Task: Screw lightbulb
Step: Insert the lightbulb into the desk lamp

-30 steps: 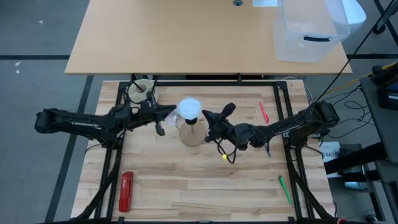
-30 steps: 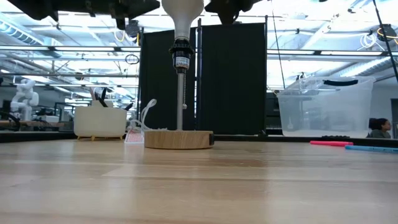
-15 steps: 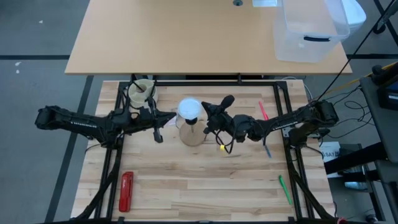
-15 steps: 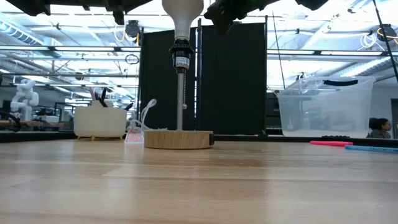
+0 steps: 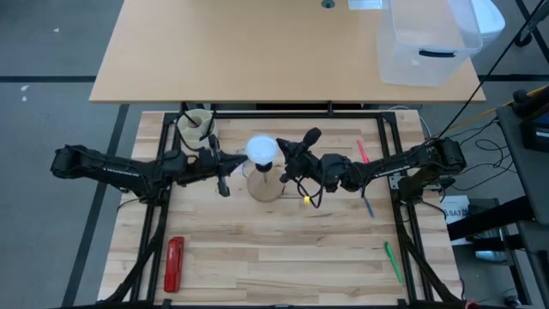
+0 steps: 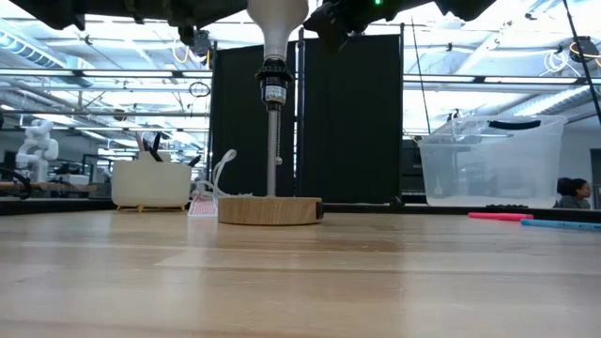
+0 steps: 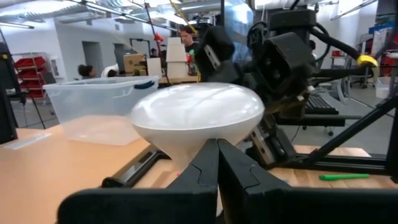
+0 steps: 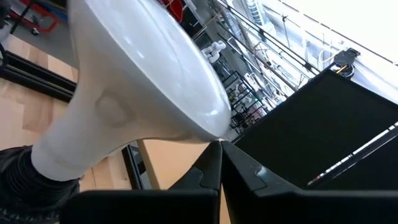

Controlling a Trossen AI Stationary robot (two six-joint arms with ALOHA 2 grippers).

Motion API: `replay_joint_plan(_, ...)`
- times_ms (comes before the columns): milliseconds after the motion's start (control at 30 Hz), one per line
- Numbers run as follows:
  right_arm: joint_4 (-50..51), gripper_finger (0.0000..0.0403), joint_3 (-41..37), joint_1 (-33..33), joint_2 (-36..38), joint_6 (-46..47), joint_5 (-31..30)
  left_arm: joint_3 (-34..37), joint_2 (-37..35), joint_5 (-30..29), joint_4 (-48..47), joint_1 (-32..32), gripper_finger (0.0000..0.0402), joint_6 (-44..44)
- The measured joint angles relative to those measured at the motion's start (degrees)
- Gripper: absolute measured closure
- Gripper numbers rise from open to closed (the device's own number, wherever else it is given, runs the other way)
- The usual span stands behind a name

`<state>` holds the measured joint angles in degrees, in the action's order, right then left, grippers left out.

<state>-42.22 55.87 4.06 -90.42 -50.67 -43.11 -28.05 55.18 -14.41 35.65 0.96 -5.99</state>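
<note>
Lightbulb (image 5: 262, 148) at frame centre sits upright in the black socket (image 6: 272, 92), so we judge seating done, final tightness unverifiable. We note left gripper (image 5: 225, 165) and right gripper (image 5: 287, 155) flanking it, both with jaws together, holding nothing.

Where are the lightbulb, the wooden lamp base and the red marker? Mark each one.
lightbulb (image 5: 262, 148), high view, top of the white dome.
wooden lamp base (image 6: 269, 209), low view, front of the round disc.
red marker (image 5: 174, 263), high view, mid-body.

Grey floor (image 5: 51, 43) around a plain wooden desk (image 5: 257, 51) carrying a clear plastic bin (image 5: 425, 43). Black partition panels (image 6: 352, 122) stand behind; bright ceiling lights (image 6: 94, 56) overhead.
</note>
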Motion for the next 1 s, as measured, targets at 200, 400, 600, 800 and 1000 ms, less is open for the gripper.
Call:
replay_joint_plan(200,0.0,0.0403,0.0,1.1,0.0,-0.8,-1.0,0.0,0.0,0.2,-0.1,-1.2,0.0402,0.4)
replay_joint_plan(400,0.3,0.0403,0.0,2.4,0.0,-0.8,-2.5,0.0,0.0,0.3,-0.5,-2.4,0.0402,0.8)
replay_joint_plan(600,0.9,0.0403,0.0,3.8,0.0,-0.6,-3.8,0.0,0.0,0.3,-0.8,-3.8,0.0402,1.2)
replay_joint_plan(800,0.9,0.0403,0.0,5.4,0.0,0.3,-2.9,0.0,0.0,0.3,-1.4,-5.4,0.0402,1.6)
replay_joint_plan(1000,0.9,0.0403,0.0,6.9,0.0,1.5,-2.8,0.0,1.7,0.9,-0.8,-6.2,0.0402,1.6)
